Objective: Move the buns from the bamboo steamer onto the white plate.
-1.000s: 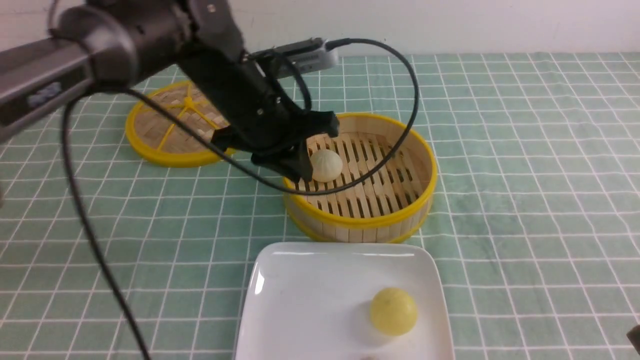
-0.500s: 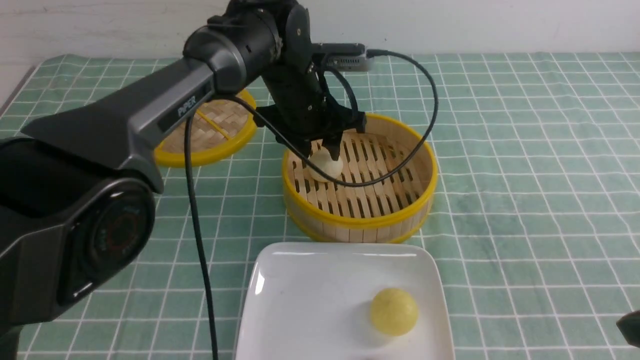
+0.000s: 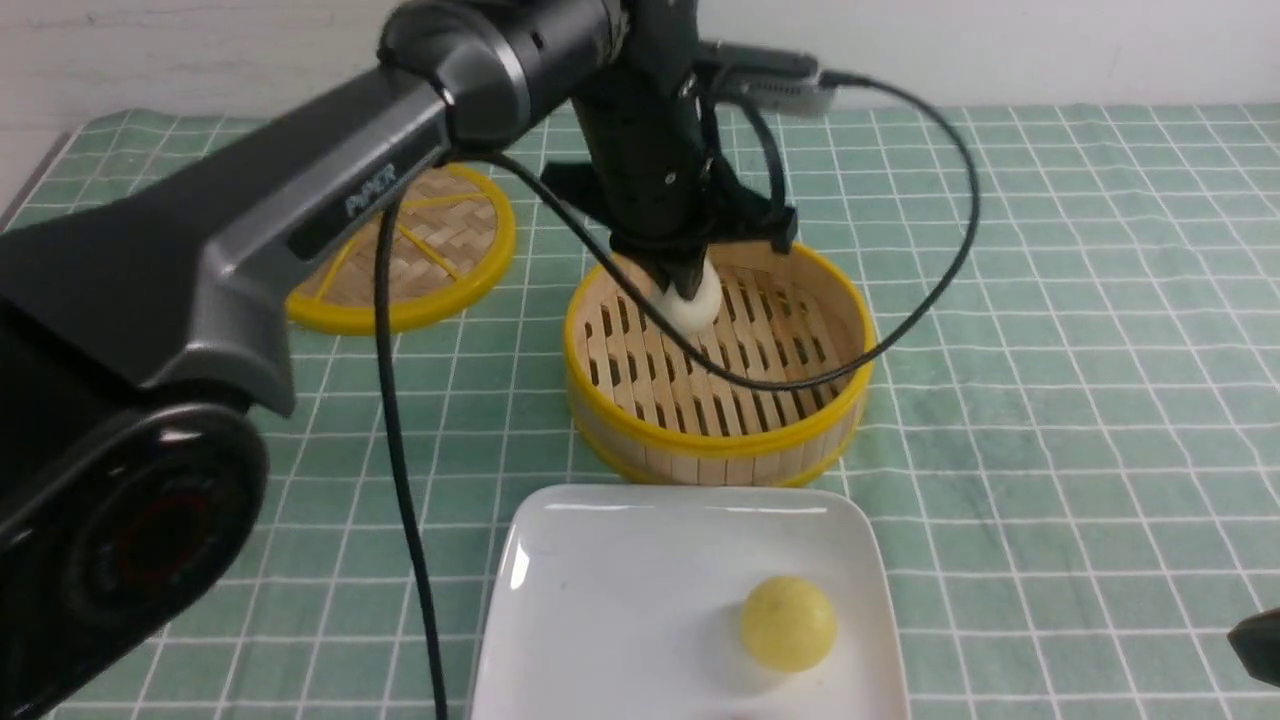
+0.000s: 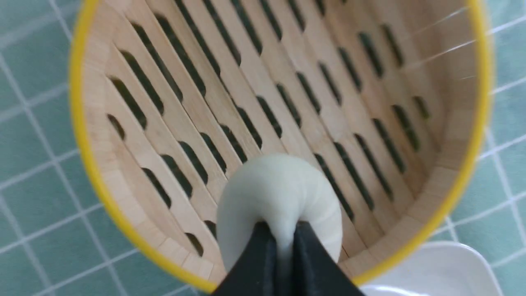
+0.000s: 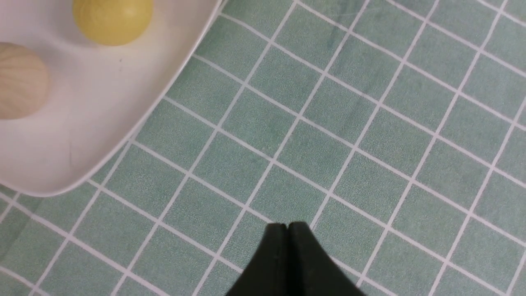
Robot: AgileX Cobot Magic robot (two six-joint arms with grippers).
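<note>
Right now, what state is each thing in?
Left tool: shut on bun.
Bun: held over steamer floor.
Steamer: uncovered, otherwise empty.
Lid: flat on cloth.
Plate: holds yellow ball and second bun.
Right tool: shut, empty.

A sea-green cloth (image 3: 1060, 330) ruled with a white grid covered the table, lying mostly flat, with faint creases and darker mottled patches on the right. Behind it rose a plain off-white wall (image 3: 1050, 50), lightly scuffed, which met the cloth's far edge in a straight line. At the far left corner the cloth ended, and a pale bare strip (image 3: 18, 150) showed beside it. The light was even and soft, leaving only weak, blurred shadows on the cloth.
</note>
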